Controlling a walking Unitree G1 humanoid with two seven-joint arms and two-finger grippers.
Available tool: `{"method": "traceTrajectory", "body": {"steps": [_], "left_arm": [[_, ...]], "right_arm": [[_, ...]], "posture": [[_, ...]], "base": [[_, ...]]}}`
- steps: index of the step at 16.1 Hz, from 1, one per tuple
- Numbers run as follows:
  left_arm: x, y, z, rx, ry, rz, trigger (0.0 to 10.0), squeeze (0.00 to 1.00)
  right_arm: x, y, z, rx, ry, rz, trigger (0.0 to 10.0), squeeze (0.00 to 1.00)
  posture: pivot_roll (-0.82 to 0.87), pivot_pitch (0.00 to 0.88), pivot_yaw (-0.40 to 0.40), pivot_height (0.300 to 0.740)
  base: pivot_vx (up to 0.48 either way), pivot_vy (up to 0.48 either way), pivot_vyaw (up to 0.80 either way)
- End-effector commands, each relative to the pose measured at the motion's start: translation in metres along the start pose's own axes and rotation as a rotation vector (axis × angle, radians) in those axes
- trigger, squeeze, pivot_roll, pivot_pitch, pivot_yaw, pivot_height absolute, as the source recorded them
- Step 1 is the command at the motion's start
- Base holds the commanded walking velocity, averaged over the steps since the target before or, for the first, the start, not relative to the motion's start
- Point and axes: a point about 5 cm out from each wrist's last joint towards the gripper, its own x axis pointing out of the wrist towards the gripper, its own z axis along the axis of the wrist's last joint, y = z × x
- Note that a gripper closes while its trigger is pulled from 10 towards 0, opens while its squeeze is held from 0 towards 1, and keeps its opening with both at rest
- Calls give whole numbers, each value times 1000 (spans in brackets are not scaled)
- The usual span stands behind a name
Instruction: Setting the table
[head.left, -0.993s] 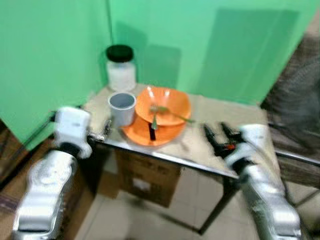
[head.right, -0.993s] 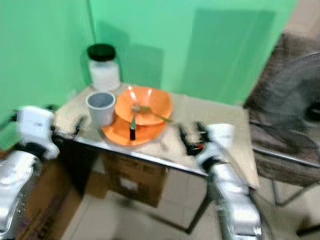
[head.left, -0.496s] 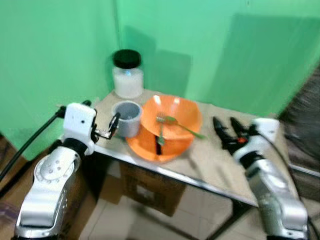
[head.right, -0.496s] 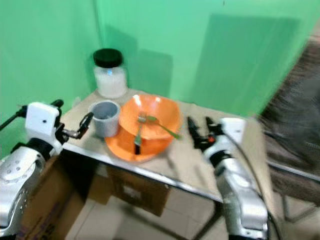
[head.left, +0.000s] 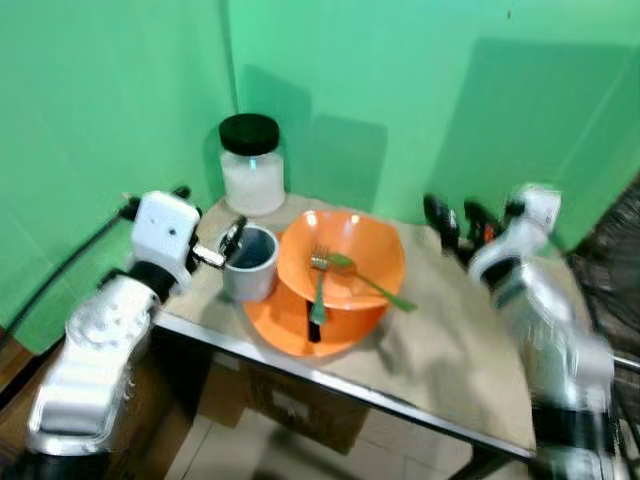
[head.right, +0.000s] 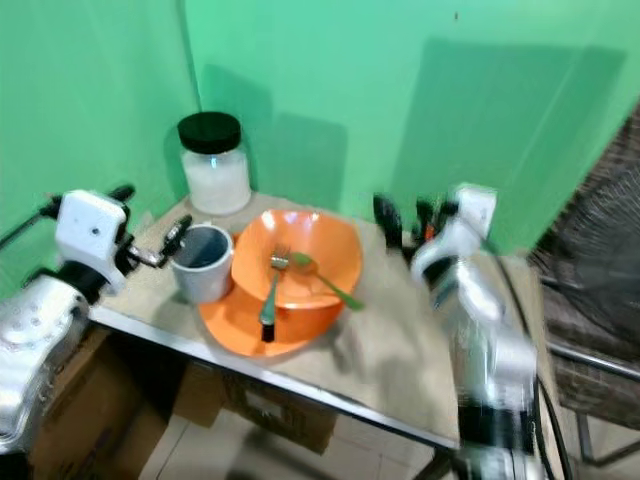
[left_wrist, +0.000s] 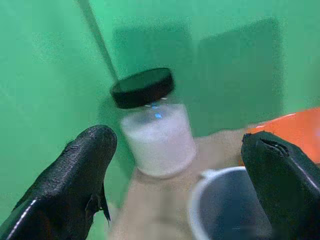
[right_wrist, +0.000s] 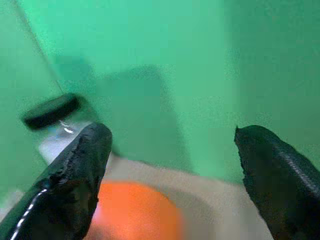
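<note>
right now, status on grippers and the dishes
Left gripper open at grey cup. Right gripper open, raised past orange bowl. Fork in bowl; jar behind cup.

I get even, fairly bright light on the head views, with soft shadows thrown on the green wall (head.left: 120, 100): one behind the jar (head.left: 250, 163), a broad darker rectangle at upper right. My right arm (head.left: 535, 300) smears heavily at the right of both head frames, and the table (head.left: 440, 370) looks soft at the lower edge. On both wrist views the black fingers (left_wrist: 75, 175) sit sharp while the backgrounds blur; a small glint shows on the jar glass.
</note>
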Motion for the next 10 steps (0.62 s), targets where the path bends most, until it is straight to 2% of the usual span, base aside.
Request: {"method": "traceTrajectory", "body": {"steps": [1,3,5,7,9,10], "left_arm": [[1,1,0,9,-2,-54,10000,0],[3,2,3,7,-13,-109,10000,0],[6,-4,17,-31,-42,-299,10000,0],[6,-9,24,-32,-55,-378,10000,0],[6,-20,33,-62,-70,-519,10000,0],[6,-23,33,-64,-59,-562,10000,0]], "right_arm": [[9,-2,-2,23,73,12,10000,1000],[17,-9,-1,12,145,-11,10000,1000],[29,-23,0,-76,253,-56,10000,1000],[32,-30,0,-83,300,-84,10000,1000],[29,-35,2,-41,410,-64,10000,1000],[26,-36,-2,-14,442,-44,10000,169]], "posture": [[-51,0,-54,740],[-57,0,-51,740],[-69,0,-46,740],[-74,0,-47,740],[-85,0,-45,740],[-89,0,-45,740]], "base": [[0,0,0],[0,0,0],[0,0,0],[0,0,0],[0,0,0],[0,0,0]]}}
